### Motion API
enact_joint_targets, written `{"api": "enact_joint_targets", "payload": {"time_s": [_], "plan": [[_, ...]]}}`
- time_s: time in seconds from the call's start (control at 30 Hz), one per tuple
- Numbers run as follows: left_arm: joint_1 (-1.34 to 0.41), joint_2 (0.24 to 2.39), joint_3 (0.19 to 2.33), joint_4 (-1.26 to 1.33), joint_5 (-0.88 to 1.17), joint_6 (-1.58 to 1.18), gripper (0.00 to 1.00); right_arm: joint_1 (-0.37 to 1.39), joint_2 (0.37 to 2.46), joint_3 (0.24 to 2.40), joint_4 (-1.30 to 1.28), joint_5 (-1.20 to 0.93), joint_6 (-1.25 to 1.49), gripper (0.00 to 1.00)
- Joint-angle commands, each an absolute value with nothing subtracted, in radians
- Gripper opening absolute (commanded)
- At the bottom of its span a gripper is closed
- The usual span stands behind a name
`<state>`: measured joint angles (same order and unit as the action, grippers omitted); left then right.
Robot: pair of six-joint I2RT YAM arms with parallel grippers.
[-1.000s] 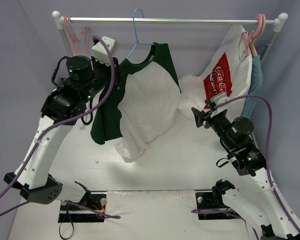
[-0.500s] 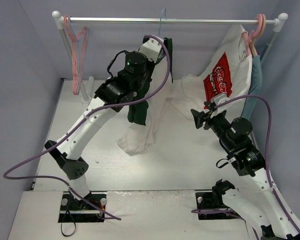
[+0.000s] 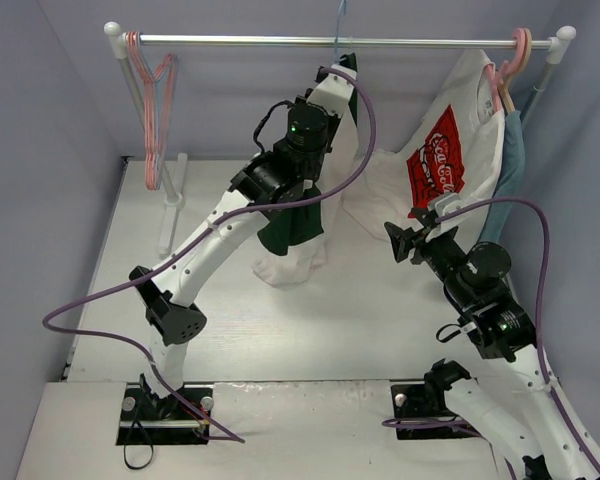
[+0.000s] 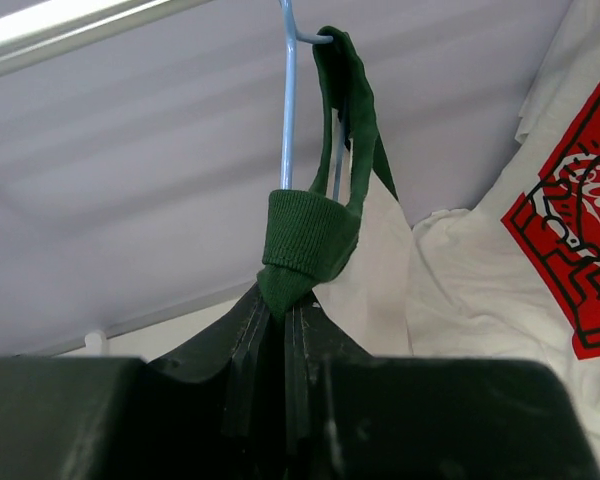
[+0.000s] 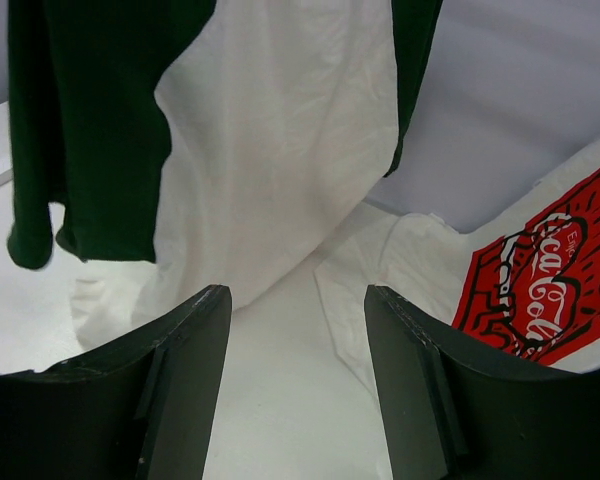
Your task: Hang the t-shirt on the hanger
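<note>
The dark green t-shirt [image 3: 292, 226] hangs below the rail, with white cloth [image 3: 292, 262] showing under it. In the left wrist view my left gripper [image 4: 285, 300] is shut on its ribbed green collar [image 4: 308, 238]. The collar is bunched round the light-blue wire hanger [image 4: 288, 110], whose hook [image 3: 340, 20] reaches up to the rail. In the top view that gripper [image 3: 342, 76] is high, just under the rail's middle. My right gripper [image 3: 400, 238] stands open and empty, low and to the right of the shirt. Its fingers [image 5: 205, 320] face the green cloth [image 5: 90, 120].
A metal rail [image 3: 230, 41] spans the back. Pink hangers hang at its left end [image 3: 156, 90] and its right end [image 3: 521, 48]. A white t-shirt with a red logo [image 3: 442, 155] and a blue-grey garment [image 3: 506, 180] hang at the right, close to my right arm.
My left arm has swung right along the rail, carrying the hanger and green t-shirt from left of centre to the middle. The right arm has barely moved.
</note>
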<state>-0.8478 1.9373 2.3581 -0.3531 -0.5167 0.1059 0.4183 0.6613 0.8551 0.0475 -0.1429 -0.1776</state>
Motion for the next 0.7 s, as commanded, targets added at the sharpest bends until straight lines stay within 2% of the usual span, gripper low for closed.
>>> {"api": "enact_joint_targets", "payload": {"time_s": [0.0,0.43,0.53,0.63,0.67], "plan": [[-0.861,1.925,2.428,-0.215,-0.589,0.123,0.00,0.416,0.649,0.851,0.121,-0.138,-0.157,0.57],[-0.931,1.991,2.395,-0.213,-0.630,0.084,0.00,0.416,0.649,0.842,0.120,-0.123,-0.138,0.57],[-0.946,1.999,2.396,-0.204,-0.626,0.078,0.05,0.417,0.646,0.841,0.124,-0.107,-0.133,0.57],[-0.959,2.014,2.421,-0.204,-0.595,0.072,0.05,0.417,0.643,0.841,0.124,-0.098,-0.123,0.57],[-0.963,2.017,2.427,-0.203,-0.595,0.074,0.09,0.417,0.637,0.839,0.123,-0.095,-0.121,0.58]]}}
